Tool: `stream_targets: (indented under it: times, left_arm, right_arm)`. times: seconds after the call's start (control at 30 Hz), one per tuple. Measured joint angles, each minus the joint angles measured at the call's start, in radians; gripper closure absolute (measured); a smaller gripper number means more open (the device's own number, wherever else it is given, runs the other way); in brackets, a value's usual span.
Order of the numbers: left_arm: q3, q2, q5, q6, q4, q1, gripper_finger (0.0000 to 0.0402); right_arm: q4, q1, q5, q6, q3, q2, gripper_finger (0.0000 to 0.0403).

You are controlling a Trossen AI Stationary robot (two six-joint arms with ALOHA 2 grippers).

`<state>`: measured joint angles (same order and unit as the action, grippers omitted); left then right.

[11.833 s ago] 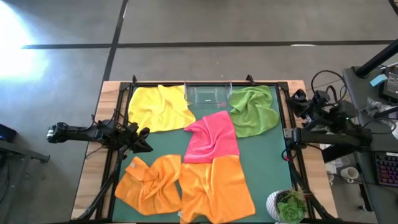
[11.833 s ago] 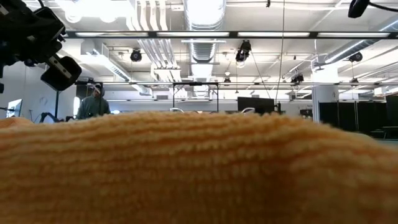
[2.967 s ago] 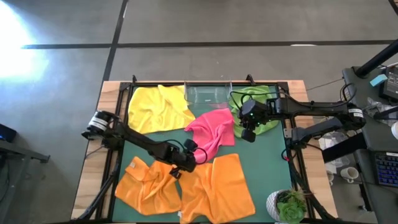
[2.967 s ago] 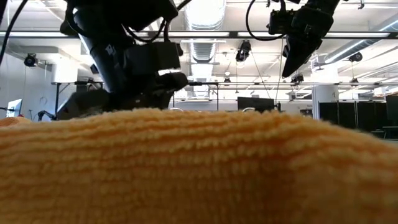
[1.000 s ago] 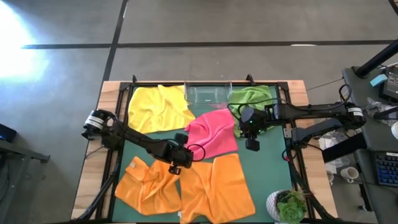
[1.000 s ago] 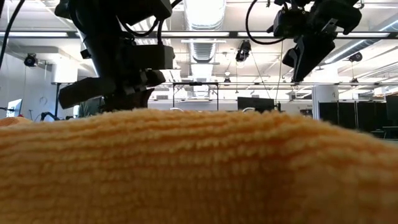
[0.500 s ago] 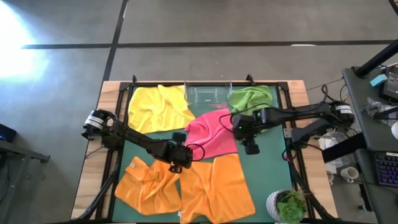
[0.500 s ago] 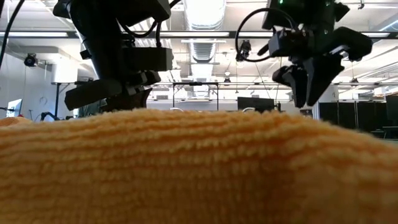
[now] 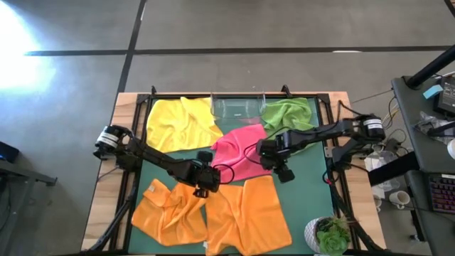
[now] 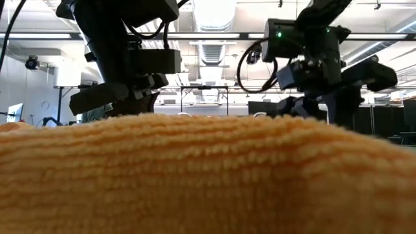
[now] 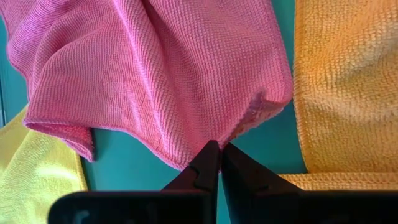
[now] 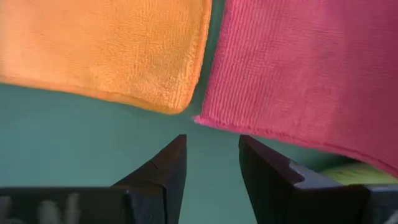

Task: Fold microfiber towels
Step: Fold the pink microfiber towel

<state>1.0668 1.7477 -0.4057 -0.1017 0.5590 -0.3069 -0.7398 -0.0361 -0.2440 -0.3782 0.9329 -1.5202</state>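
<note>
The pink towel [image 9: 242, 153] lies rumpled on the green mat [image 9: 302, 185] at the table's middle. My left gripper [image 9: 208, 178] is shut on it at its near left corner. My right gripper [image 12: 211, 158] stands open just short of the towel's near right corner [image 12: 200, 118], touching nothing. That gripper also shows low over the table in the low view [image 10: 318, 107]. A yellow towel [image 9: 181, 121] lies at the far left and a green towel [image 9: 288, 114] at the far right. Two orange towels [image 9: 170, 210] [image 9: 249, 213] lie near the front. My left gripper pinches the pink towel's near hem [image 11: 208, 144] between its two fingers, close to the near left corner. The fingers come at it from the table's near left, slanting down. The towel lies on the mat, puckered beside the hold.
A clear plastic tray [image 9: 238, 107] stands at the far edge between the yellow and green towels. A potted plant [image 9: 330, 235] sits at the near right corner. One orange towel's corner [image 12: 180, 102] lies close to my right gripper. Bare mat [image 9: 306, 199] shows at the right.
My right gripper has opened, come down and gone toward the table's left edge, up to the pink towel's near right corner. My left gripper has come down and across to the pink towel.
</note>
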Motion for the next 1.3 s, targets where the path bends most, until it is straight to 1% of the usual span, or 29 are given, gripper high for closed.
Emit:
stream_targets:
  times: [0.17, 0.47, 0.8, 0.87, 0.93, 1.07, 1.13, 1.2, 1.3]
  left_arm:
    - [0.000, 0.000, 0.000, 0.000, 0.000, 0.000, 0.0401]
    - [0.000, 0.000, 0.000, 0.000, 0.000, 0.000, 0.0401]
    - [0.000, 0.000, 0.000, 0.000, -0.001, 0.000, 0.0401]
    - [0.000, 0.000, 0.000, 0.000, -0.001, 0.000, 0.0401]
    - [0.000, 0.000, 0.000, 0.000, -0.001, 0.000, 0.0401]
    - [0.000, 0.000, 0.010, 0.000, -0.002, 0.000, 0.0401]
    - [0.000, 0.000, 0.032, 0.000, -0.006, 0.000, 0.0401]
    - [0.000, 0.000, 0.048, -0.022, -0.008, 0.000, 0.0401]
    - [0.000, 0.000, 0.067, -0.113, -0.008, 0.000, 0.0401]
  right_arm:
    - [0.036, 0.012, 0.000, 0.019, 0.001, -0.046, 0.0266]
    - [0.088, 0.012, 0.000, 0.019, 0.001, -0.060, 0.0266]
    - [0.110, 0.012, 0.001, 0.030, 0.001, -0.146, 0.0268]
    - [0.112, 0.012, 0.014, 0.044, 0.001, -0.153, 0.0278]
    - [0.114, 0.012, 0.039, 0.051, 0.001, -0.153, 0.0296]
    - [0.118, 0.010, 0.055, 0.077, 0.001, -0.150, 0.0352]
    - [0.117, 0.010, 0.053, 0.095, 0.001, -0.149, 0.0380]
    - [0.114, 0.011, 0.053, 0.108, 0.000, -0.137, 0.0389]
    - [0.105, 0.011, 0.054, 0.134, 0.000, -0.111, 0.0392]
